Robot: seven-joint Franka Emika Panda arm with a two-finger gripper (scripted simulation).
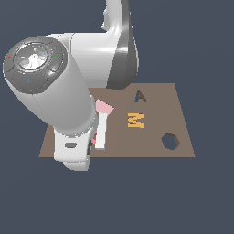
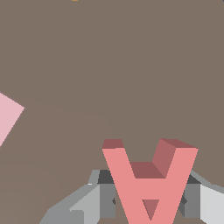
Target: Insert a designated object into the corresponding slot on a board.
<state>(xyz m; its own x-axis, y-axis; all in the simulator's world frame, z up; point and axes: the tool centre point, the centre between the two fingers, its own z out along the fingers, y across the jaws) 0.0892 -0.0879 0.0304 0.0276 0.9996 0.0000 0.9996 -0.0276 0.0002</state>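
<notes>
The designated object, a salmon-red letter "A" block (image 2: 148,183), sits between my gripper's (image 2: 148,199) grey fingers (image 2: 103,199), which close against its two sides. In the exterior view only a sliver of the red block (image 1: 94,138) shows beside a white finger (image 1: 101,132), low over the near-left part of the brown board (image 1: 160,105); my arm hides the rest. The slot (image 1: 140,96), a dark A-shaped recess, lies near the board's far edge, toward the exterior view's right of my gripper (image 1: 97,138). Whether the block rests on the board or hangs just above it, I cannot tell.
A pale pink rectangle (image 1: 104,108) (image 2: 6,116) lies on the board close to my gripper. An orange "M" (image 1: 135,120) sits just nearer than the slot. A dark hexagonal hole (image 1: 170,141) is near the board's front right corner. My large arm hides the board's left part.
</notes>
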